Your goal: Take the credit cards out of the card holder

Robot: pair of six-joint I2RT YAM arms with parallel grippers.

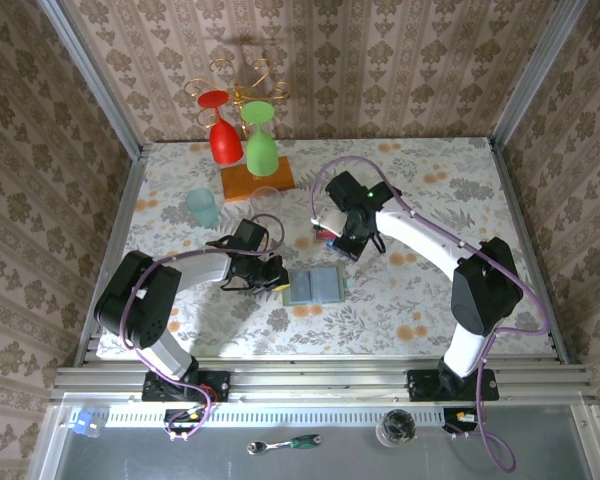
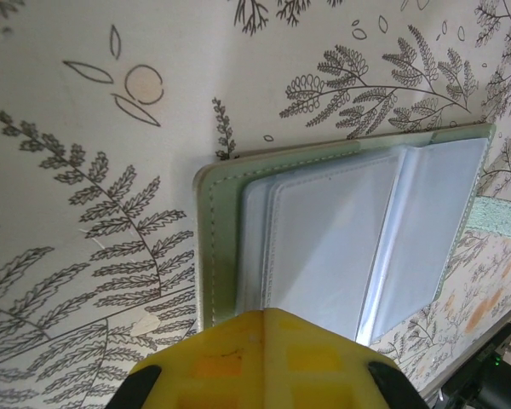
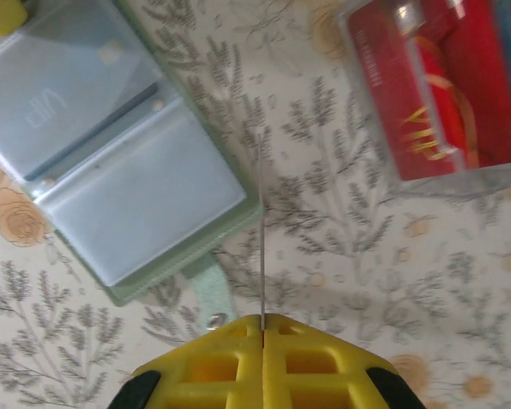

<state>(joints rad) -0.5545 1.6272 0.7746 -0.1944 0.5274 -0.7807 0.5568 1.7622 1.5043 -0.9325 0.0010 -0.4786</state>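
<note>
Fern-print tablecloth (image 1: 410,300) under wallpapered walls. At frame centre in the top view we see the pale sage-green fold-open card holder (image 1: 313,286), lying open with two bluish-grey pocket panels up. At its left edge sits the left gripper (image 1: 271,278). In the left wrist view its yellow fingers (image 2: 264,349) are clenched and empty, tip over the holder's green border at the bottom of frame. We read that as pinning the holder; contact not certain.

Up and right of the holder is the right gripper (image 1: 342,243). In the upper right of its wrist view, a clear plastic tray (image 3: 460,173) holds red credit cards (image 3: 426,94) with gold lettering. This claw is clenched on a thin card (image 3: 262,230), seen edge-on as a pale line running up from the tips; colour can't tell. One card marked VIP (image 3: 60,102) sits in a holder pocket, upper left of that view.

Step in hand, we judge: deliver the held card to the tray. To do it well:
- Bring the card over the tray's open middle, not its rim.
- Tilt it flat and go low before letting go, so it doesn't bounce out or land on edge.
- The left claw should press on the green border only, clear of the pocket mouths.
- Next target is the VIP pocket. Pull along the pocket's opening direction or the holder will drag.
</note>
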